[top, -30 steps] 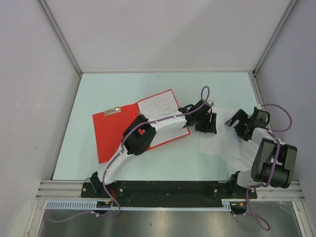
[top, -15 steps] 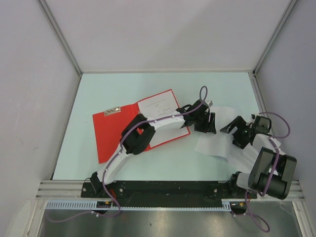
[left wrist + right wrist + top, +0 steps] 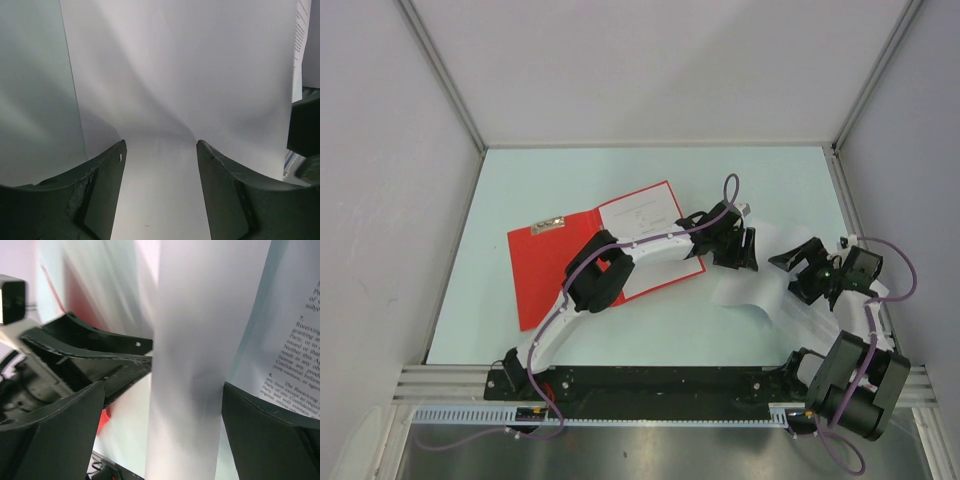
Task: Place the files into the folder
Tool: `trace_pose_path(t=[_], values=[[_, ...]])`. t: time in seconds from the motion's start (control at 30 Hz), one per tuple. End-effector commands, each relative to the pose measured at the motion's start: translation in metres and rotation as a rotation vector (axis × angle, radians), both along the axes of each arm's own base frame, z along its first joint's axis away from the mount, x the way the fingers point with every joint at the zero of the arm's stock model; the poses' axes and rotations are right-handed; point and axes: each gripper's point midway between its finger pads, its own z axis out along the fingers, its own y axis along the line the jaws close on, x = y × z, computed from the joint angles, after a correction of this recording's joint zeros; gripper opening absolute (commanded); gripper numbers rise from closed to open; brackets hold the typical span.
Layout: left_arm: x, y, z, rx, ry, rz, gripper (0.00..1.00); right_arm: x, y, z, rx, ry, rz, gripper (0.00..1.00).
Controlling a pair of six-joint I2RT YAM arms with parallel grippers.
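The red folder [image 3: 555,265] lies open on the table, left of centre, with a white printed sheet [image 3: 642,215] on its right half. More white files [image 3: 745,292] lie buckled on the table just right of the folder. My left gripper [image 3: 740,260] is open and low over these files [image 3: 175,75], its jaws either side of bare paper [image 3: 160,145]. My right gripper [image 3: 790,262] is open, and a raised fold of the files [image 3: 190,340] stands between its jaws [image 3: 164,385]. A printed sheet [image 3: 300,330] shows beside that fold.
A metal clip [image 3: 548,226] sits at the folder's far edge. The left gripper body [image 3: 90,347] is close in front of the right gripper. Grey walls enclose the table on three sides, and a metal rail [image 3: 650,380] runs along the near edge.
My right gripper has moved left and nearer the front. The loose files have slid left towards the folder and buckled. The left arm has barely moved.
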Motion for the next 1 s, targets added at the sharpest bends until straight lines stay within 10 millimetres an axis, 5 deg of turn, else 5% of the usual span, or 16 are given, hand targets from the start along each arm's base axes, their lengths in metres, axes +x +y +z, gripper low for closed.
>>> trace_pose_path(t=[0.0,0.3,0.4,0.77,0.87,0.9,0.97], values=[[-0.004,0.017,-0.020,0.070,0.048,0.025,0.66,0.003,0.003,0.014,0.087,-0.071,-0.009,1.00],[-0.004,0.016,-0.016,0.061,0.048,0.031,0.66,0.003,0.003,0.014,0.112,-0.098,-0.042,0.99],[-0.004,0.014,-0.011,0.049,0.043,0.021,0.66,0.000,-0.005,0.010,0.060,-0.080,-0.077,0.92],[-0.003,0.008,0.023,0.009,-0.002,-0.015,0.72,-0.003,-0.023,-0.007,-0.088,-0.034,-0.126,0.38],[0.002,0.006,0.059,-0.017,-0.064,-0.031,0.77,0.001,-0.026,-0.004,-0.125,-0.057,-0.117,0.13],[0.004,0.004,0.097,-0.065,-0.109,-0.037,0.78,0.004,-0.024,0.000,-0.136,-0.067,-0.103,0.00],[0.004,0.010,0.143,-0.105,-0.168,-0.050,0.82,0.013,-0.028,0.012,-0.202,-0.088,-0.084,0.00]])
